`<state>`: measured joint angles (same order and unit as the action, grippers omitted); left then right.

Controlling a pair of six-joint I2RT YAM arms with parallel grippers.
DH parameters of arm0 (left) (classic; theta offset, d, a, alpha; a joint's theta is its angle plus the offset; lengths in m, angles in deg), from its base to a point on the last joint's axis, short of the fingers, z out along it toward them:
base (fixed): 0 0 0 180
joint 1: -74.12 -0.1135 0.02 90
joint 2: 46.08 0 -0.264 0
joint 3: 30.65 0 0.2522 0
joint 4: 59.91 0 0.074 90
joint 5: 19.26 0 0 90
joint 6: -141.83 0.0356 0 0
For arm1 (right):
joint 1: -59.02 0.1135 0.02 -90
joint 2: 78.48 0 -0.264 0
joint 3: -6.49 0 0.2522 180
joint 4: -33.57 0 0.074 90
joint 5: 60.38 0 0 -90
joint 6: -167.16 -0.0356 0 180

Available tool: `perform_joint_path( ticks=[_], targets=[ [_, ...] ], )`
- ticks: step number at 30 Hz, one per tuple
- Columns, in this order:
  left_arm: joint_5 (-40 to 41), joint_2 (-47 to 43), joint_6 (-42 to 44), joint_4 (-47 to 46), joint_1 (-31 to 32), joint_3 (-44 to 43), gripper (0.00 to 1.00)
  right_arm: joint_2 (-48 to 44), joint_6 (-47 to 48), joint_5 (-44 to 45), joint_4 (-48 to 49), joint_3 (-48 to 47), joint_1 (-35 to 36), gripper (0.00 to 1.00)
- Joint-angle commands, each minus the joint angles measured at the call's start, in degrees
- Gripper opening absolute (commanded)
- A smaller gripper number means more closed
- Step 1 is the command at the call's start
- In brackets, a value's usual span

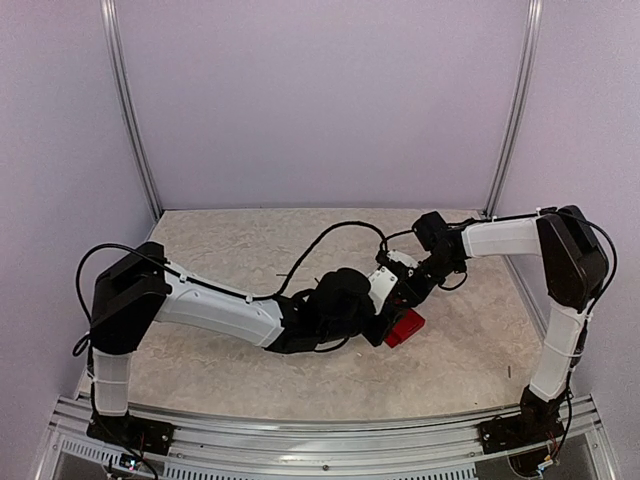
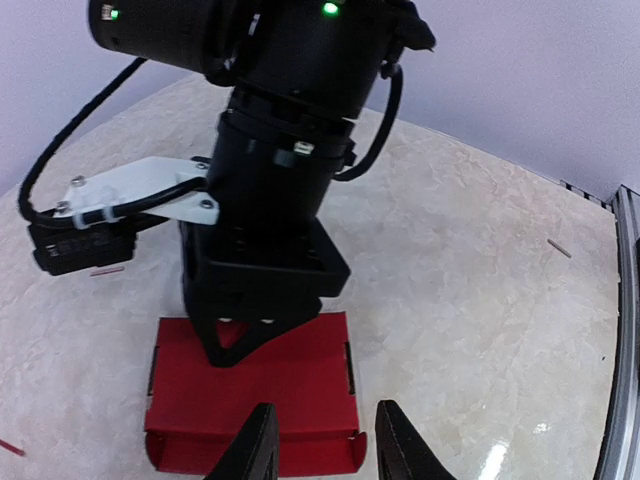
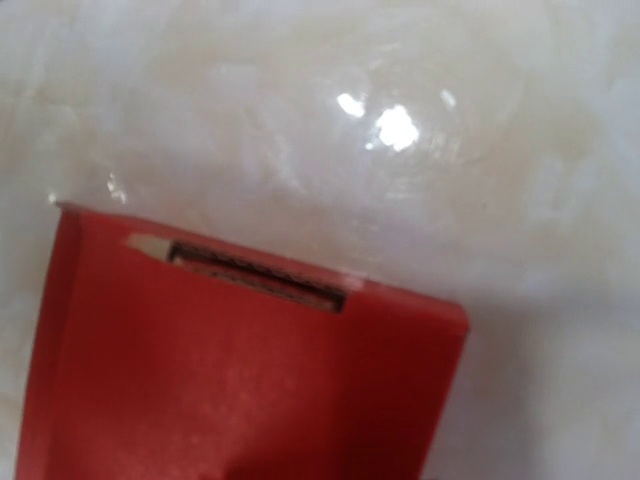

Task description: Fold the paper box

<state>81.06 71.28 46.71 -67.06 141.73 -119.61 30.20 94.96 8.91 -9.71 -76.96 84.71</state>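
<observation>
The paper box (image 2: 262,395) is a bright red card lying flat on the marbled table, with a slot in each side and a narrow flap folded along its near edge. The top view shows it (image 1: 405,327) between the two wrists. My right gripper (image 2: 232,352) comes down from above and its black tip rests on the far half of the box; how its jaws stand does not show. Its own view holds only the red box (image 3: 240,380) close up, no fingers. My left gripper (image 2: 328,450) is open, fingertips in the air well above the table, short of the box.
The right arm's wrist and cable (image 2: 270,120) fill the space just behind the box. A thin stick (image 2: 560,248) lies on the table to the right. A metal rail (image 2: 625,300) runs along the table's edge. Pale walls (image 1: 320,100) enclose the table.
</observation>
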Motion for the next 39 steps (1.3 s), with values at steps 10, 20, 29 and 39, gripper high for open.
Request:
perform_joint_path(
  ticks=[10, 20, 29, 39],
  targets=[
    [-8.0, 10.95, -3.42, 2.0, 1.86, -3.9, 0.32, 3.95, 0.31, 1.8, -2.7, 2.34, -0.2, 0.38],
    [-6.56, 14.41, -2.78, 5.44, 1.91, -7.55, 0.25, 4.1, 0.31, 1.64, -2.91, 2.36, -0.23, 0.38],
    [-5.53, 15.73, -2.86, 6.95, 1.74, -9.5, 0.09, 4.4, 0.4, 1.37, -2.98, 2.34, -0.29, 0.38],
    [-3.6, 14.88, -5.75, 6.66, 0.6, -8.07, 0.0, 4.69, 0.48, 1.35, -3.03, 2.45, -0.29, 0.38]
  ],
)
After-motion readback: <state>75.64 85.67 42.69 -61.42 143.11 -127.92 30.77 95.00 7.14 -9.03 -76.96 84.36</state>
